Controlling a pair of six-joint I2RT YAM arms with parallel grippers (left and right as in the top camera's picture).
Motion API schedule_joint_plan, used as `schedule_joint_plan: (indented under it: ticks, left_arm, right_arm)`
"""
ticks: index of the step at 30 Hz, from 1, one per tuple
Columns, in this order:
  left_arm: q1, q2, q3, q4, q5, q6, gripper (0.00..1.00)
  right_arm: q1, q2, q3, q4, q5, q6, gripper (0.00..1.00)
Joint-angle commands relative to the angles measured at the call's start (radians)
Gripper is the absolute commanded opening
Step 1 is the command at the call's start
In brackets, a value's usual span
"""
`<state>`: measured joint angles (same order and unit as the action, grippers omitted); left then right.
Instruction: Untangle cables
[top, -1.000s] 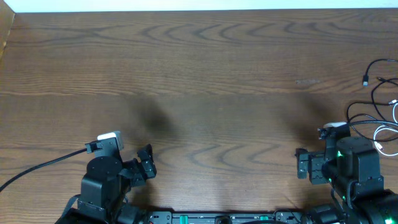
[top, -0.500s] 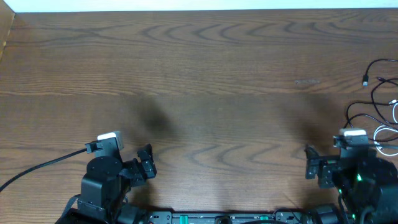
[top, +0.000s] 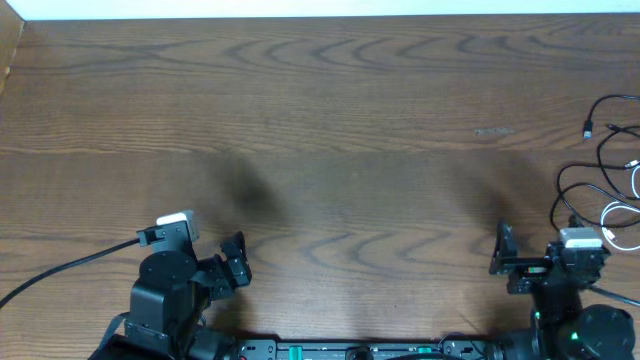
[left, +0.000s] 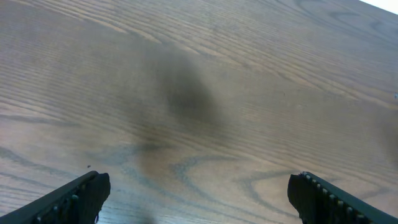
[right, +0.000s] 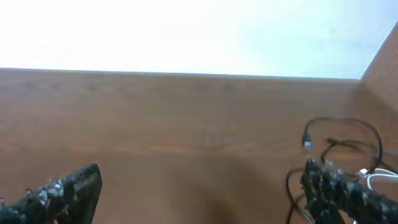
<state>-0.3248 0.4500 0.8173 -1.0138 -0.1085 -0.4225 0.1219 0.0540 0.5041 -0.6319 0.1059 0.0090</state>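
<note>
The cables (top: 603, 160) lie in a loose tangle at the table's far right edge: thin black cords with small plug ends and a white cord (top: 626, 214) among them. The right wrist view shows the black cables (right: 343, 133) on its right side, partly behind my right finger (right: 339, 190). My right gripper (top: 538, 258) stands open near the front edge, just left of the tangle, nothing between its fingers. At the front left my left gripper (top: 238, 262) is open over bare wood. In the left wrist view the left gripper (left: 199, 202) holds nothing, and no cables show.
The left arm's thick black cable (top: 70, 268) trails off toward the left edge. A raised wooden side (top: 10, 50) borders the table at far left, and a white wall (right: 186, 31) runs behind the far edge.
My right arm has risen a little and shifted right, closer to the tangle, still open. The left arm has not moved.
</note>
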Motion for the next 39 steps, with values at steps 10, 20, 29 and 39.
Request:
schedule_joint_plan:
  ticks: [10, 20, 29, 39]
  left_arm:
    - [-0.002, -0.001, -0.004, -0.002, -0.012, -0.002, 0.96]
    - [-0.002, -0.001, -0.004, -0.002, -0.012, -0.002, 0.96]
    - [-0.002, -0.001, -0.004, -0.002, -0.012, -0.002, 0.96]
    - [-0.002, -0.001, -0.004, -0.002, -0.012, -0.002, 0.96]
  right_arm:
    - [-0.007, -0.048, -0.347, 0.494, 0.008, -0.078, 0.99]
    - [-0.006, -0.049, -0.499, 0.748, 0.026, -0.094, 0.99]
    - [-0.006, -0.049, -0.499, 0.601, 0.016, -0.145, 0.99]
    - [-0.006, -0.049, -0.499, 0.565, -0.008, -0.159, 0.99]
